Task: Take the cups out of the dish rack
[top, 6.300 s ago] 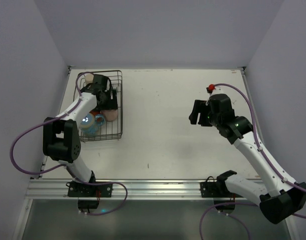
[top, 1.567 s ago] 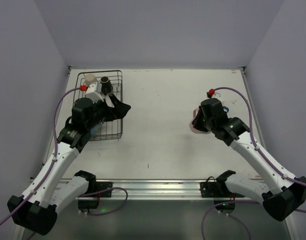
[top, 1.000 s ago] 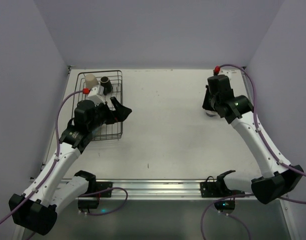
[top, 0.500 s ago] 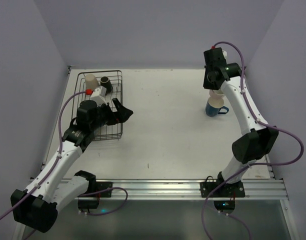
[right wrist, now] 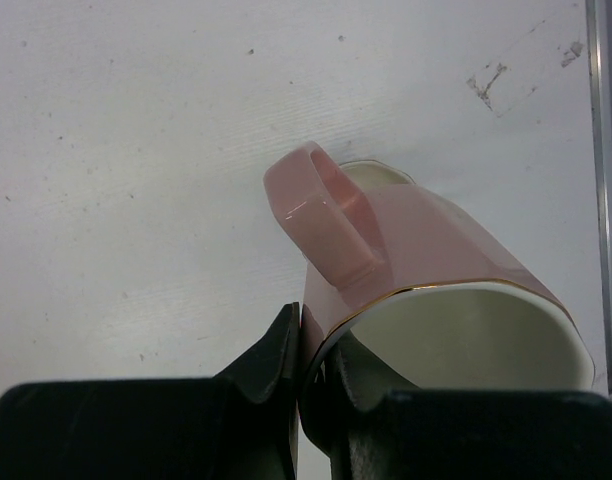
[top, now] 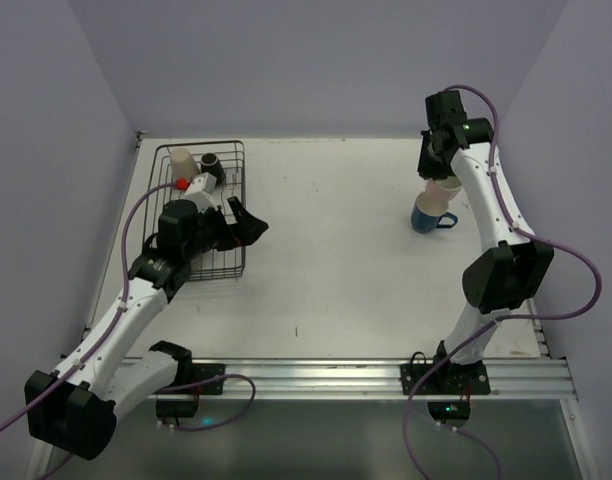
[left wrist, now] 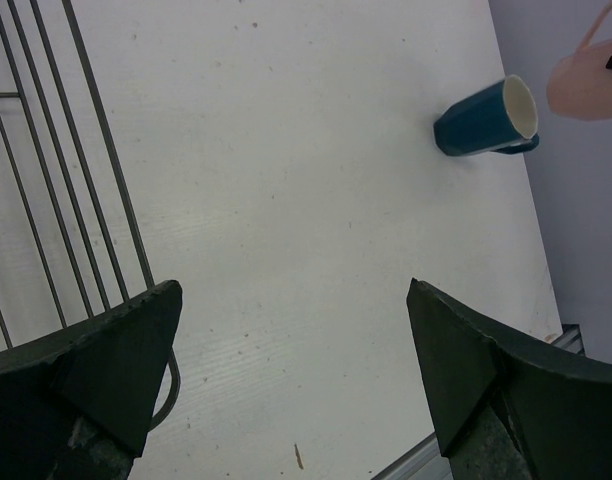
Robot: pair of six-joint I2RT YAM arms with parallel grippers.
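your right gripper (right wrist: 298, 352) is pinched narrow on the rim of the pink cup (right wrist: 426, 250), just beside its handle, one finger inside and one outside. the cup hangs tilted over the far right part of the table (top: 326, 260). its base does not touch the surface yet.

the grip is the main worry. it is a thin bite on a glazed rim, well off the cup's centre, so a quick wrist turn or a hard stop may let the cup swing or slide out. if you let go while it leans like this, expect it to tip over or roll.

the blue cup (top: 424, 215) sits on the table just beside the pink one, on the near side with its handle pointing right. come down carelessly and the cup or your fingers could knock it. the table's right edge shows close by in the wrist view, so drifting that way risks a placement too near the edge.

your left gripper (left wrist: 296, 370) stands wide and empty, hovering by the near right corner of the dish rack (top: 243, 175) with the wires just beside one finger. a cream cup (top: 181, 160) and a dark cup (top: 211, 162) wait at the rack's far end. the left arm covers the rest of the rack, so you cannot tell what else is in there. reaching in, mind the rack's low wall.
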